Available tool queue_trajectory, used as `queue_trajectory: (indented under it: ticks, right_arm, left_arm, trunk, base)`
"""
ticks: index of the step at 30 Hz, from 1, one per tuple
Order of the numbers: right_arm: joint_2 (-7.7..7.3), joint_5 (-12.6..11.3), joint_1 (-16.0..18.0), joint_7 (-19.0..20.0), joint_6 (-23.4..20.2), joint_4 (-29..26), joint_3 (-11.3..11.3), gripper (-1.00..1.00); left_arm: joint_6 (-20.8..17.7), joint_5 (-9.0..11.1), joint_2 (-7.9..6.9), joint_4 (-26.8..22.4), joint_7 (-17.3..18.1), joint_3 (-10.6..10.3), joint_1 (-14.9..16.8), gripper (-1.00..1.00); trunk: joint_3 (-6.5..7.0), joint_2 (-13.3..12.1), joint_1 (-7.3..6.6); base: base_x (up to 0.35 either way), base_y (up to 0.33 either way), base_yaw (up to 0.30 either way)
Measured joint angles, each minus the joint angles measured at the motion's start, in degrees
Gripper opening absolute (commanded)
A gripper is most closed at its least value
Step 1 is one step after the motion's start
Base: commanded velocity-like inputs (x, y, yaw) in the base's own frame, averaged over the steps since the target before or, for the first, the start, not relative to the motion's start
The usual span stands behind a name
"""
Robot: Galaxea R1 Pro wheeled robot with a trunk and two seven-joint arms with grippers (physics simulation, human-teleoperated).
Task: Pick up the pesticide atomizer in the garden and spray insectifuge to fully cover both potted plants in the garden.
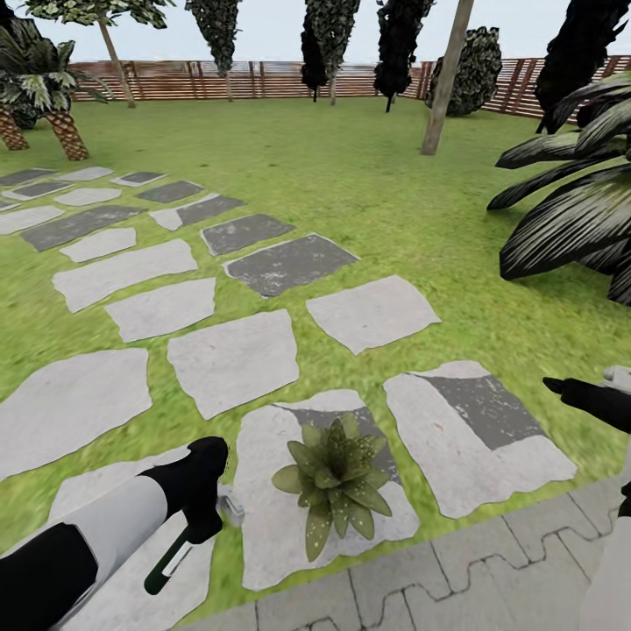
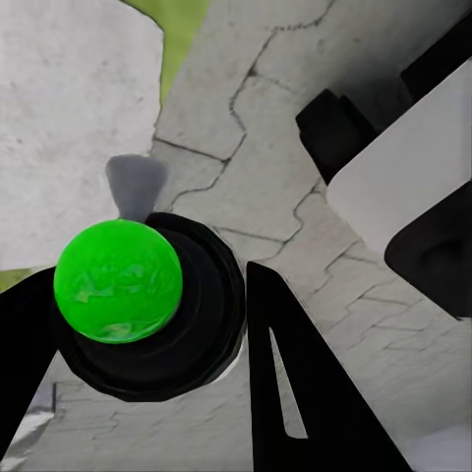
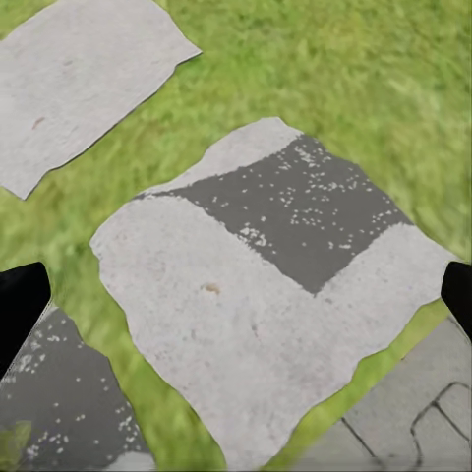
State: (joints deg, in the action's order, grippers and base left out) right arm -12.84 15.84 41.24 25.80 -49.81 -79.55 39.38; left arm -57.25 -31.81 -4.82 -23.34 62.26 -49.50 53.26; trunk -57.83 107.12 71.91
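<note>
Left tool (image 1: pixel 203 519) clenched on pesticide atomizer (image 1: pixel 168 561), just beside potted plant (image 1: pixel 335 478); right tool (image 1: pixel 561 386) released, farther off.

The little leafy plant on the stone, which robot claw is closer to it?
The left claw. It holds the spray bottle just beside the plant. The right claw hangs farther off, over the next stone.

Matt stone, soft grass, slick plastic in my grip

My left gripper (image 1: pixel 203 517) looks like matt black plastic, and the pesticide atomizer (image 1: pixel 166 561) it clamps looks like glossy green plastic, its round end (image 2: pixel 118 280) shiny. The stepping stones (image 3: pixel 246 295) look rough and matt, pale grey with dark speckled patches. The lawn (image 1: pixel 350 175) is fuzzy, the paving (image 1: pixel 456 578) dull concrete, the fence (image 1: pixel 263 79) brown slatted wood. The potted plant (image 1: pixel 335 478) has waxy, speckled leaves.
</note>
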Motion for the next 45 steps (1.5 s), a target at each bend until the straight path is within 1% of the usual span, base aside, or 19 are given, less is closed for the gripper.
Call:
queue_trajectory:
  ticks: [9,37,45]
  right_arm:
    - [-0.01,0.0,0.0,0.0,0.0,0.0,0.0,1.0]
    - [0.0,0.0,0.0,0.0,0.0,0.0,0.0,1.0]
    - [0.08,0.0,0.0,0.0,0.0,0.0,-0.1,1.0]
  left_arm:
    - [0.0,0.0,-0.04,0.0,0.0,0.0,0.0,-1.0]
    - [0.0,0.0,-0.04,0.0,0.0,0.0,0.0,-1.0]
    - [0.0,0.0,-0.05,0.1,0.0,0.0,0.0,-1.0]
  trunk:
    - [-0.5,0.0,0.0]
    - [-1.83,0.0,0.0]
    - [-1.92,0.0,0.0]
  base:
    - [0.0,0.295,-0.21]
    - [0.0,0.272,-0.269]
    - [0.0,0.253,-0.062]
